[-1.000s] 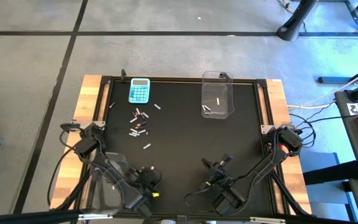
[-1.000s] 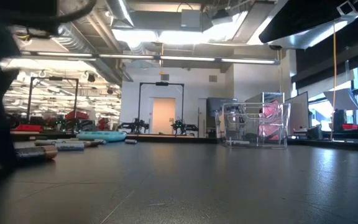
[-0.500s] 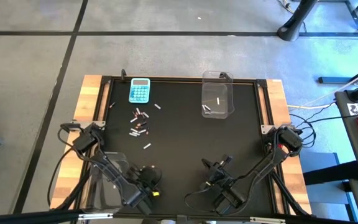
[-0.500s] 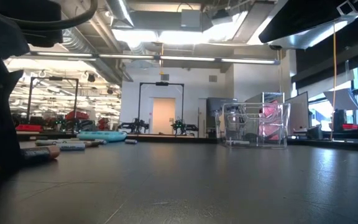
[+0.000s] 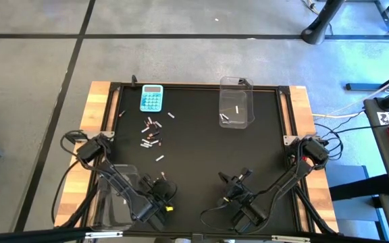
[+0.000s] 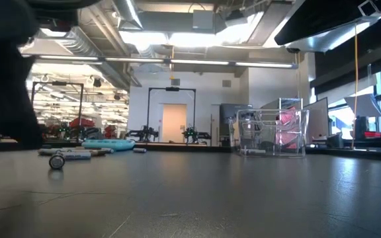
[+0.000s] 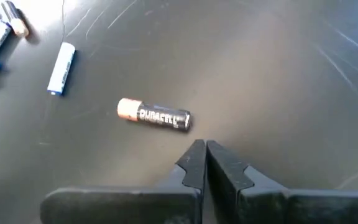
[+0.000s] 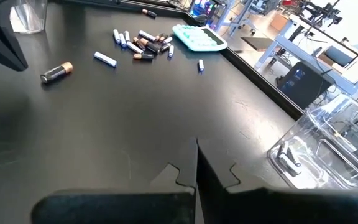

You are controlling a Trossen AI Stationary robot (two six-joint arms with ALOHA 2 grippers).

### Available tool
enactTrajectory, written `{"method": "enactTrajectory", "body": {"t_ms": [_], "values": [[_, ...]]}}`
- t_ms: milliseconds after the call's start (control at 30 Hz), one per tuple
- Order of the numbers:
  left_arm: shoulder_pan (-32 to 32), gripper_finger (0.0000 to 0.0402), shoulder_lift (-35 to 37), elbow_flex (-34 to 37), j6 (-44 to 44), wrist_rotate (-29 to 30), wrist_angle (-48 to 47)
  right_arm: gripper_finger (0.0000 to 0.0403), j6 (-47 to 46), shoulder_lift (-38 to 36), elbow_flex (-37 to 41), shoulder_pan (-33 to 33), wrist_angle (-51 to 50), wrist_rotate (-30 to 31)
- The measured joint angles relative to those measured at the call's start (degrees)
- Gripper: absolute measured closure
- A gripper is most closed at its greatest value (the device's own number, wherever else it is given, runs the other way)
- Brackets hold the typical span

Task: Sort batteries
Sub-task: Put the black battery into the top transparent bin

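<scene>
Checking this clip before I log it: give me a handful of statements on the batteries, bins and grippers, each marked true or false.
1. The left gripper is shut, holding nothing. True.
2. A dark, copper-tipped battery lies on the mat just ahead of that gripper. True.
3. The clear bin at the far right of the mat is empty. False: it holds a few silvery-white batteries.
4. The right gripper grips a battery. False: it is shut on nothing.
5. The calculator sits inside the bin. False: it lies on the mat, beyond the loose battery pile.

Calculator [image 5: 151, 98] at table's [image 5: 201, 155] far left, batteries [image 5: 151, 133] clustered just nearer, bin [image 5: 236, 102] far right holding three batteries, second bin [image 5: 117, 196] near left corner.
</scene>
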State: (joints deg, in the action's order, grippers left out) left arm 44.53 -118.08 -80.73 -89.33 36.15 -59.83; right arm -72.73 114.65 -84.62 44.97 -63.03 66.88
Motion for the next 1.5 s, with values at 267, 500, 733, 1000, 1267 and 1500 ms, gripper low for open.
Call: {"method": "enactTrajectory", "body": {"t_ms": [267, 500, 733, 1000, 1267, 1500], "values": [[0.0, 0.0397, 3.35, -0.1, 3.5, 2.37, -1.18, 0.04, 0.01, 0.0, 0.0, 0.01, 0.01, -0.01], [-0.5, 0.0343, 3.76, -0.15, 0.77, 2.99, -3.79, 0.04, 0.0, 0.0, 0.02, 0.0, 0.04, -0.01], [0.29, 0.0231, 3.69, -0.17, -8.64, 9.95, -0.08, 0.04, 0.0, 0.0, 0.02, 0.02, 0.22, -0.01], [-1.75, 0.0162, 0.23, -0.21, -26.79, 9.05, -2.08, 0.04, 0.0, 0.0, 0.02, 0.0, 0.44, 0.05], [-4.93, 0.0148, -0.81, -0.21, -23.34, 1.57, -2.92, 0.04, 0.0, 0.0, 0.02, 0.02, 0.44, 0.15], [-5.17, 0.0148, -0.83, -0.21, -21.53, -4.17, -3.2, 0.04, 0.35, 0.0, 0.02, 0.02, 0.44, 0.95]]}}
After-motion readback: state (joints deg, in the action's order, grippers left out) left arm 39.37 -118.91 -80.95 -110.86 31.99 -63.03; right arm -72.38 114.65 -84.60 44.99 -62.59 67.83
